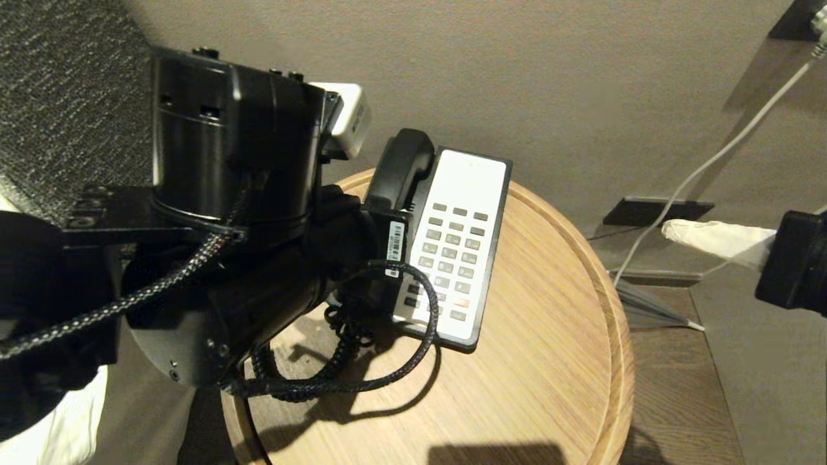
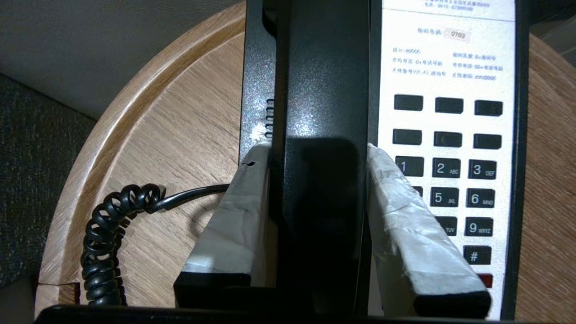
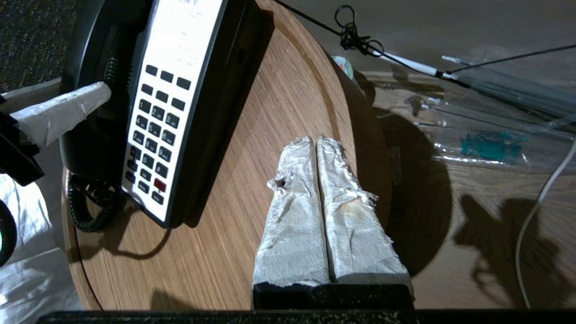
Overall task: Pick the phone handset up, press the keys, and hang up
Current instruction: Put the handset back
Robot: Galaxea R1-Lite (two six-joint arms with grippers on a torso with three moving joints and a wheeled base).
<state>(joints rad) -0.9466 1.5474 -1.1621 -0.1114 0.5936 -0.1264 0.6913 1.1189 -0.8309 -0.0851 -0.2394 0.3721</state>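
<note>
Left claw (image 2: 319, 171): taped fingers (image 2: 405, 216) set half apart, one pressed to each side of the handset (image 2: 324, 90), gripping it at mid-length. Handset: glossy black, lying in its cradle along the left side of the phone (image 1: 462, 239). Coiled cord (image 2: 108, 238): black, loose on the table (image 1: 536, 361) left of the phone. Barcode sticker (image 1: 395, 242) on the claw body; print too small to read. Phone faceplate: white, with small printed lines that cannot be read, and a boxed number "0703". Keys (image 2: 481, 170): black, marked 1, 2 ABC, 3 DEF, 5 JKL, 6 MNO, 9 WXYZ, #; one red key low down. Table: round, light wood, raised rim. Right claw (image 3: 315, 180): taped fingers pressed together, holding nothing, hanging by the table's edge, right of the phone. White cable (image 1: 711, 161) on the floor, far right.
</note>
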